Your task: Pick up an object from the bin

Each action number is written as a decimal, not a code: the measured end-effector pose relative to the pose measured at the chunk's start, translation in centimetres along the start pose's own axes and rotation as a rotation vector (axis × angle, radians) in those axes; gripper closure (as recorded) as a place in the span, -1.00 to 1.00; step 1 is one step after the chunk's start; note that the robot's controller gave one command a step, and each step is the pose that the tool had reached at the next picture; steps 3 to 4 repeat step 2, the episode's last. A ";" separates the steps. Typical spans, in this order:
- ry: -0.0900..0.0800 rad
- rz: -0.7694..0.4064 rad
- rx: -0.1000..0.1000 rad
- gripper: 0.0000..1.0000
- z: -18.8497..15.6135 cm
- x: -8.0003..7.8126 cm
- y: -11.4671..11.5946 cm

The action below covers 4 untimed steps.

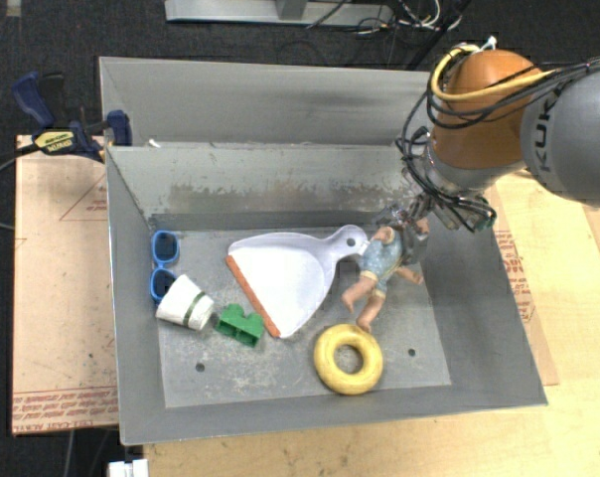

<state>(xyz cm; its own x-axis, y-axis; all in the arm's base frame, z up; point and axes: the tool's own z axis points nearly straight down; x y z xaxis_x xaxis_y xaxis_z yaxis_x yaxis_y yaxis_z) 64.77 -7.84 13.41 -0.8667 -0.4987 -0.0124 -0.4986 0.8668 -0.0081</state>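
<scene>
The gripper (411, 225) hangs below the arm's orange cover (479, 107), low over the right part of the bin (280, 182), near the back wall. Cables and dark parts crowd around it, so I cannot tell whether it is spread or pressed together, nor whether it has anything pinched.

Right at its tip lies a small doll (376, 269) in a pale blue top, on the bin floor right of centre. Its long axis runs on a diagonal: the head points up and right, towards the gripper, and the bare legs point down and left. One arm sticks out to the right. The head looks to be touching or just beside the gripper.

Just left of the doll lies a white dustpan (290, 276) with an orange lip, its handle pointing up-right and ending beside the doll's head. A yellow ring (349, 359) lies flat just below the doll's feet. Further left are a green block (239, 324), a white cup (184, 301) on its side, and blue sunglasses (163, 264) by the left wall, all well apart from the gripper.
</scene>
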 end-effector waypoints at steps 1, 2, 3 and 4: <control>0.000 0.000 0.000 1.00 0.0 0.0 0.0; -0.003 0.027 0.001 1.00 -11.0 0.6 -1.8; -0.003 0.027 0.001 1.00 -11.0 0.6 -1.8; -0.003 0.027 0.001 1.00 -11.0 0.6 -1.8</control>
